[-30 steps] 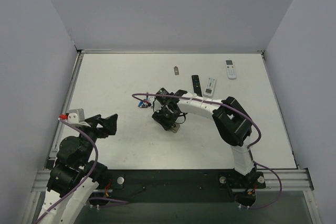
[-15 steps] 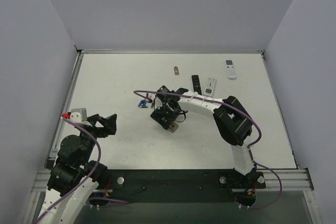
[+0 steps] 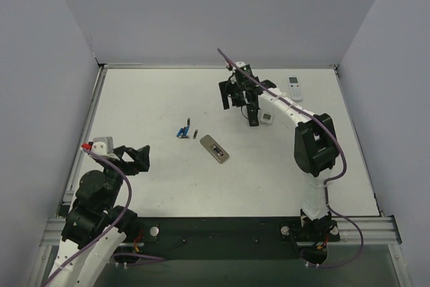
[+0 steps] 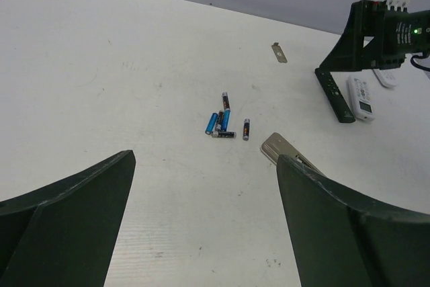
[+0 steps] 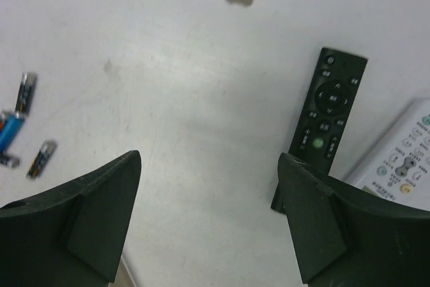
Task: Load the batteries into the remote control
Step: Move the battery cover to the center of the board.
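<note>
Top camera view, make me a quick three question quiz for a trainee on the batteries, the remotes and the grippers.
1. True or false: the remote control lies with its dark battery recess facing up.
2. The batteries are: A inside the remote control; B loose beside it; C in a gripper.
3. Which gripper hangs by the black remote?
Key: 1 true; 2 B; 3 the right gripper.

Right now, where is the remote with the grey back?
In the top view the remote lies near the middle of the table, just right of the batteries.
</note>
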Controlling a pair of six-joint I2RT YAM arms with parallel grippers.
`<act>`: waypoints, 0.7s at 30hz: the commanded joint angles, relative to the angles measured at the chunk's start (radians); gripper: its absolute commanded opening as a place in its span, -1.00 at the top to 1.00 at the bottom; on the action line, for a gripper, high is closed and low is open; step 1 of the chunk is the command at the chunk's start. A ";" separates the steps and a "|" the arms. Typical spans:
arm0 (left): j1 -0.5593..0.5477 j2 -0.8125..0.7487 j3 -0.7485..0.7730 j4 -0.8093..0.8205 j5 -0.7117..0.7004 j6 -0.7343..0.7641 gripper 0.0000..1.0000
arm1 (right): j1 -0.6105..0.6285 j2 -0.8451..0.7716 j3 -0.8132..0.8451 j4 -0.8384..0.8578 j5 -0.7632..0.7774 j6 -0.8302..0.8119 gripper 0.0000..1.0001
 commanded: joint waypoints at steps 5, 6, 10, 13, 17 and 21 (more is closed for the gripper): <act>0.007 0.035 0.012 0.037 -0.007 0.020 -0.95 | -0.063 0.215 0.230 0.135 0.031 0.121 -0.24; 0.007 0.037 0.012 0.034 -0.007 0.018 -0.95 | -0.073 0.234 0.265 0.145 0.027 0.130 -0.16; 0.007 0.044 0.012 0.037 -0.006 0.020 -0.95 | -0.099 0.326 0.336 0.195 -0.028 0.187 -0.02; 0.007 0.047 0.010 0.036 -0.004 0.020 -0.95 | -0.120 0.364 0.344 0.268 -0.080 0.245 0.08; 0.009 0.052 0.012 0.034 -0.003 0.018 -0.95 | -0.149 0.393 0.312 0.420 -0.174 0.339 0.20; 0.009 0.057 0.012 0.034 0.000 0.018 -0.95 | -0.168 0.423 0.305 0.520 -0.243 0.402 0.20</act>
